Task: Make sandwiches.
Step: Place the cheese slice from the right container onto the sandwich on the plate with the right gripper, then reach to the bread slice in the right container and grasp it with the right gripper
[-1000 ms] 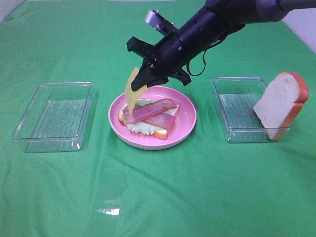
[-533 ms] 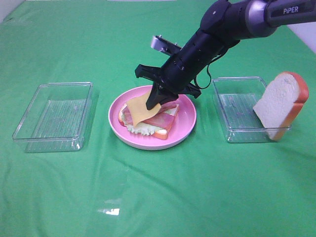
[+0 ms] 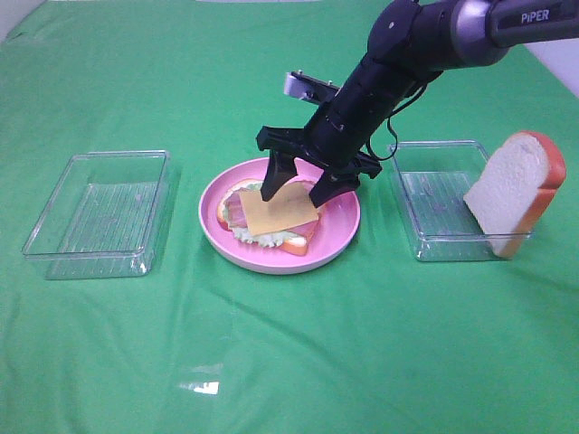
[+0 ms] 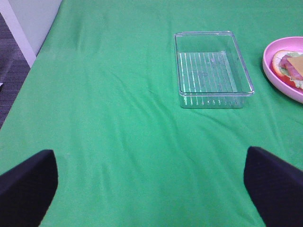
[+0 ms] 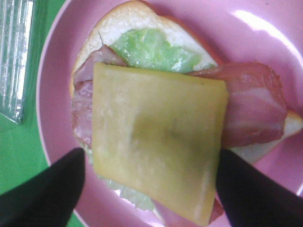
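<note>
Your right claw [image 3: 295,183] hangs spread over the plate [image 3: 344,226], fingers either side of the cheese [image 3: 279,208] and gripping nothing. The cheese lies flat on the bacon [image 5: 255,111], lettuce [image 5: 151,52] and bread [image 5: 128,19], hiding most of the stack; in the wrist view only the fingertips [image 5: 47,189] show. Your left claw [image 4: 151,184] is wide open and empty above the bare desk [image 4: 118,118], near the left tray [image 4: 213,66]. A second slice [image 3: 516,190] leans in the right tray [image 3: 425,208], its lower edge blurred by the wall

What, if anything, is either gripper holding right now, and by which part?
Nothing is held. The right gripper stands open astride the cheese slice, which lies flat on the sandwich; the left gripper is open over bare cloth.
</note>
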`<state>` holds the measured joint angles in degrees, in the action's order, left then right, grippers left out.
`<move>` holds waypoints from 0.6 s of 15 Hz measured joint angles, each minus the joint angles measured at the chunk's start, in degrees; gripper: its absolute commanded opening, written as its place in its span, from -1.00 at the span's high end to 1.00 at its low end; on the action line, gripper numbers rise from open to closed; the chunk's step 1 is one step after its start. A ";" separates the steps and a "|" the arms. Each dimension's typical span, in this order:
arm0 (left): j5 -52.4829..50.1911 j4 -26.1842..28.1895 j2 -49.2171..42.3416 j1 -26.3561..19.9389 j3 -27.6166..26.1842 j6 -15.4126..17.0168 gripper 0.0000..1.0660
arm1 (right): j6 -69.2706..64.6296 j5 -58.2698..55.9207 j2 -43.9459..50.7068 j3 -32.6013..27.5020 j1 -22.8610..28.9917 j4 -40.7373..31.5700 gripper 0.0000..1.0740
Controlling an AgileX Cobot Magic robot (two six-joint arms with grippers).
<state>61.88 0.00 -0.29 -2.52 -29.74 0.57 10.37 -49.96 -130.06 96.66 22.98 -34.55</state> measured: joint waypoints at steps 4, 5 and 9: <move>0.00 0.00 0.00 0.00 0.00 0.00 -0.89 | 0.92 -6.93 7.28 6.99 0.00 6.99 -0.78; 0.00 0.00 0.00 0.00 0.00 0.00 -0.89 | -0.23 -9.74 8.77 9.51 0.00 10.94 -0.78; 0.00 0.00 0.00 0.00 0.00 0.00 -0.89 | -9.40 -18.91 13.01 17.07 -1.78 31.97 -0.78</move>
<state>61.88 0.00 -0.29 -2.52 -29.74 0.57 0.97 -68.87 -117.06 113.73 21.20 -2.58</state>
